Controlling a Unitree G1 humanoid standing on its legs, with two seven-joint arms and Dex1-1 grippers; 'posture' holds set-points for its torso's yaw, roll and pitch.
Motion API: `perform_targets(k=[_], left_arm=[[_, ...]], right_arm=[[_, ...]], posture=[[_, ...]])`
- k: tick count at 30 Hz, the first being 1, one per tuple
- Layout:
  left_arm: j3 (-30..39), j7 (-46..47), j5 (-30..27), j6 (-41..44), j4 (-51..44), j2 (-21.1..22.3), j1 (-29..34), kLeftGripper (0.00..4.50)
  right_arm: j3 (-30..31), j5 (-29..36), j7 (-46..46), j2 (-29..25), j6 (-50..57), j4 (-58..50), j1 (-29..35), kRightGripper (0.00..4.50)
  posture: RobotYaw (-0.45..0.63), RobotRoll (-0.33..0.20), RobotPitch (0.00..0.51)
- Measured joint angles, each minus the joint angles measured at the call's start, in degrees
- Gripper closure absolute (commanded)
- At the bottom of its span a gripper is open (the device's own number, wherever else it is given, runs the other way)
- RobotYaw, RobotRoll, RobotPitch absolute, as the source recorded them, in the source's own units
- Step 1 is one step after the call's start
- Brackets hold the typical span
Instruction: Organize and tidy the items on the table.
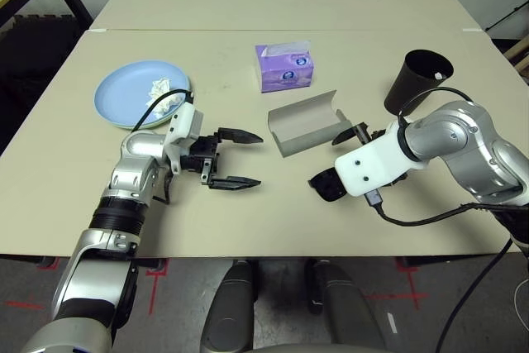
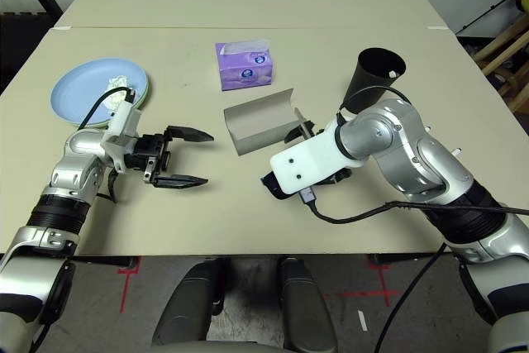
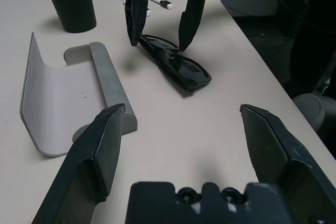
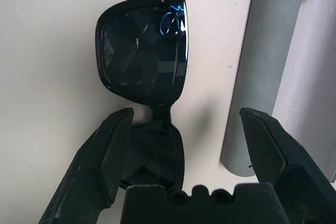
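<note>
The black sunglasses (image 4: 142,51) lie on the bench (image 1: 198,221), near the open grey glasses case (image 1: 307,124). The right gripper (image 4: 186,111) has its 2 fingers spread above them. The left gripper (image 1: 249,159) also has 2 spread fingers. The blue plate (image 1: 132,88) holds a white tissue (image 1: 165,97).

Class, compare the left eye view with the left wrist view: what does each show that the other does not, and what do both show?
Left eye view: the light blue plate holding a crumpled white tissue, and the purple tissue box.

Left wrist view: white pens with dark ends, on the table.

Both: the grey glasses case, lying open, the tall black cup, and the left tool and right tool, both open. The sunglasses are plain in the wrist view, but hard to tell in the eye view.
</note>
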Motion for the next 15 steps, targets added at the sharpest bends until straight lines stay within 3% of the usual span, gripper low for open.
perform_targets(k=[15], left_arm=[[0.00, 0.08, 0.02, 0.14, -1.40, 0.05, 0.53, 0.04]], right_arm=[[0.14, -0.26, -0.10, 1.51, -1.84, 1.17, -0.03, 0.00]], posture=[[0.14, 0.000, 0.183]])
